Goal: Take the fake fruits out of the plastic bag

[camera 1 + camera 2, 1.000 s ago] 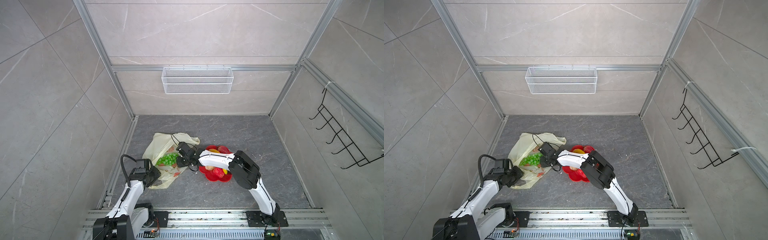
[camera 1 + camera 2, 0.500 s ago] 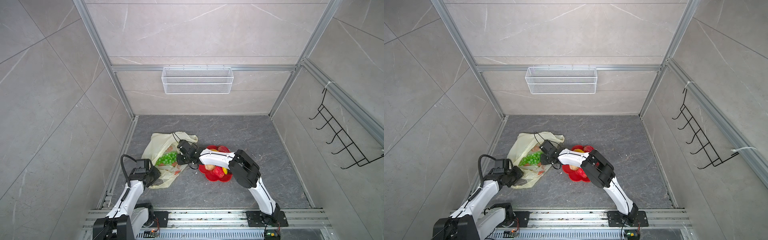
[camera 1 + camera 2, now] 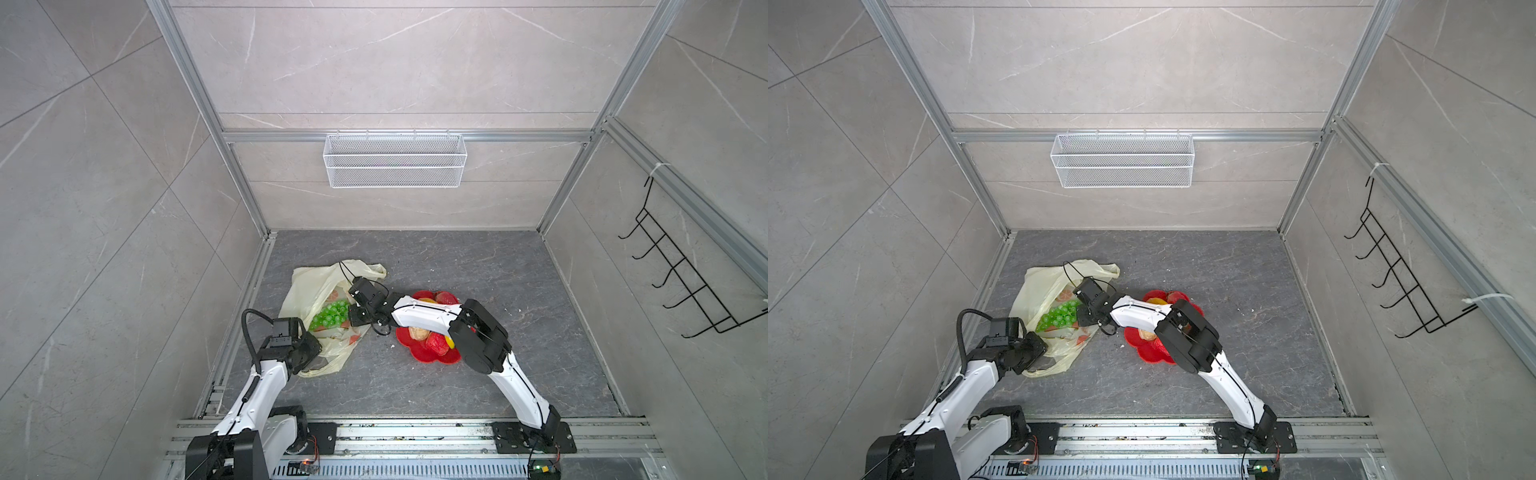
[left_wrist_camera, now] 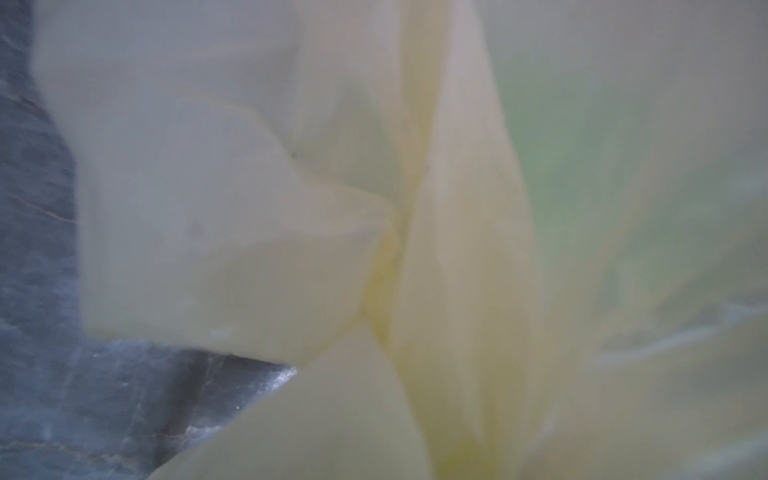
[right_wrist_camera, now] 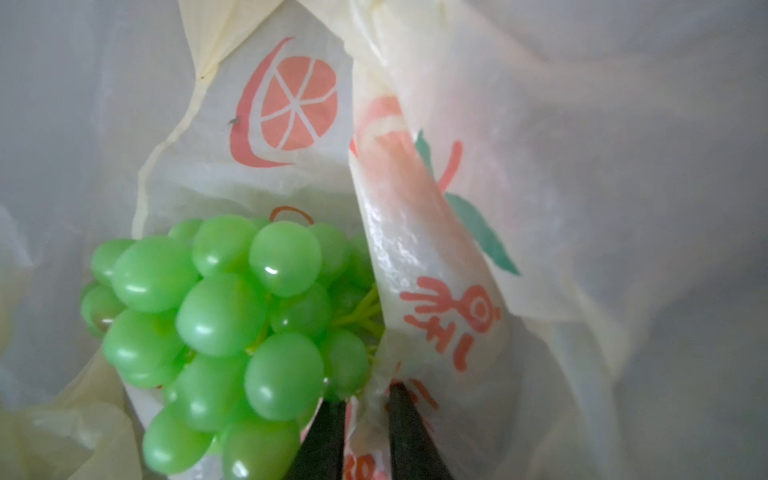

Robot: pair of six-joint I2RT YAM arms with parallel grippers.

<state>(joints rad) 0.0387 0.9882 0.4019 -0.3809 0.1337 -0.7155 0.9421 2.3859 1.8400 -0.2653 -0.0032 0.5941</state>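
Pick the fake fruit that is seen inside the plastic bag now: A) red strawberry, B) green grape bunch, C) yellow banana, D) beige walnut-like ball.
B: the right wrist view shows the green grape bunch inside the plastic bag, while other fruits sit on the red plate.

Looks like a robotics lab test cell got up as a tiled room. Walled on three sides with pale stone-look panels (image 3: 395, 62) framed in aluminium profiles (image 3: 519, 136). Floored with a grey marble-look worktop (image 3: 478, 270). Fitted with a white wire basket (image 3: 395, 162) and a black hook rack (image 3: 685, 266). Equipped with a left arm (image 3: 262, 390) and a right arm (image 3: 515, 382), both bolted to a slotted metal rail (image 3: 415, 436).
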